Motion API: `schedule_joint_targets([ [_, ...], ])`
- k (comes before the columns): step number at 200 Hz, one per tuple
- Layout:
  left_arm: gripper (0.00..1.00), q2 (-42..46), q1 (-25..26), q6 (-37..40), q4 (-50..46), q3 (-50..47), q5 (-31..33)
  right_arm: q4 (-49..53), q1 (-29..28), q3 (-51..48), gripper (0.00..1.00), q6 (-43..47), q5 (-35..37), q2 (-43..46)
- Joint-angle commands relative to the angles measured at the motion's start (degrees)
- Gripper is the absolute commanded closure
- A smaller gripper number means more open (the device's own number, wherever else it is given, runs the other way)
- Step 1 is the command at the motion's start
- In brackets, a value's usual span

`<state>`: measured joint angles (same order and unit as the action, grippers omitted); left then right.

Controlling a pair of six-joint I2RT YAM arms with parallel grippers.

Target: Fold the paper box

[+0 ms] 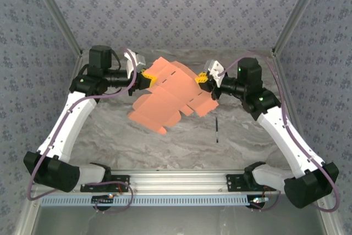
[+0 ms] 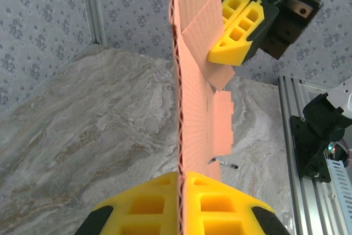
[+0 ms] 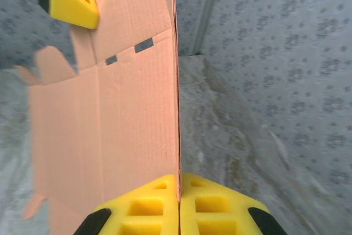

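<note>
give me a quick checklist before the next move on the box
1. Left claw shut on box edge: ok
2. Right claw shut on opposite edge: ok
3. Pen apart from box: ok
4. Lowest flap off the table: cannot tell
5. Box folded up: not ok, open sheet

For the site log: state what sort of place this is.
Most likely a robot lab test cell: two arms bolted to an aluminium rail, a marble-look table boxed in by patterned wall panels, and the paper box held up between the left gripper and right gripper.
</note>
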<state>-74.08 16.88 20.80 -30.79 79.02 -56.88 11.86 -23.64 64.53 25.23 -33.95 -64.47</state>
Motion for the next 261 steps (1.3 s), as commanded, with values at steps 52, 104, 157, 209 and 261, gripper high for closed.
schedule_joint_targets([
  [52,1.0,-0.1,1.52,-12.98,9.46,-1.41,3.07,-23.11,-16.21,-11.78,0.93,9.65,47.4,0.12],
  [104,1.0,-2.4,2.1,-18.27,10.72,-0.71,5.35,-36.37,-23.29,-14.51,0.93,20.04,65.52,-7.89],
  [157,1.0,-4.77,2.11,-20.58,10.72,-0.56,9.4,-36.5,-24.5,-13.96,0.94,20.17,68.23,-12.31],
  [209,0.97,-5.38,1.75,-20.59,10.88,-4.56,14.54,-2.46,-14.68,-5.85,0.95,-3.57,39.47,-6.95],
  [261,0.89,-9.22,1.56,-24.27,17.15,-11.59,16.34,9.33,-8.71,-5.74,0.97,-14.74,26.38,-10.36],
])
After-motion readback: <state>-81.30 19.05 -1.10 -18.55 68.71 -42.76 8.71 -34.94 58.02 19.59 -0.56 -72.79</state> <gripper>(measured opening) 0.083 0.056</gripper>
